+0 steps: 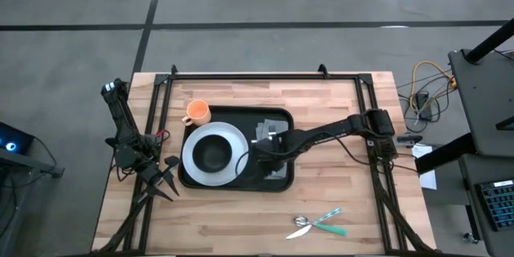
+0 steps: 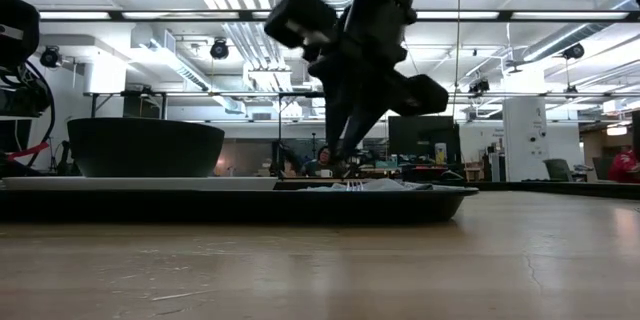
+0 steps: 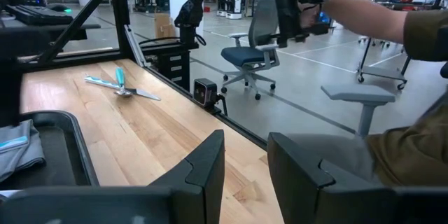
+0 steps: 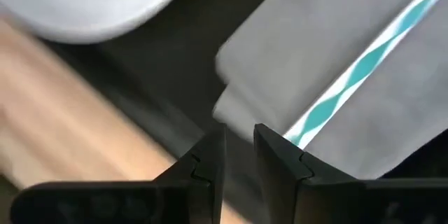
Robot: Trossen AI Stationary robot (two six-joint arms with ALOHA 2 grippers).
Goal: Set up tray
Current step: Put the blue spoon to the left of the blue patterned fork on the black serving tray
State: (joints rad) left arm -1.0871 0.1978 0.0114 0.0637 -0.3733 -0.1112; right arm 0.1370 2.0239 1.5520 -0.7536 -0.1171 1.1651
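Near the wooden counter's (image 1: pixel 241 217) front edge lie a teal-handled knife and spoon. Mid-counter sits the flat black tray (image 1: pixel 233 183), holding a white plate (image 1: pixel 201 146) and grey folded cloth (image 1: pixel 271 125). The right pincer (image 1: pixel 259 159) hangs over it, fingers narrowly parted, empty. The left pincer (image 1: pixel 165 178) waits beside the tray's left rim, slightly parted.

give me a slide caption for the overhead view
Right gripper low over the tray beside the plate and bowl; left arm waits at the table edge.
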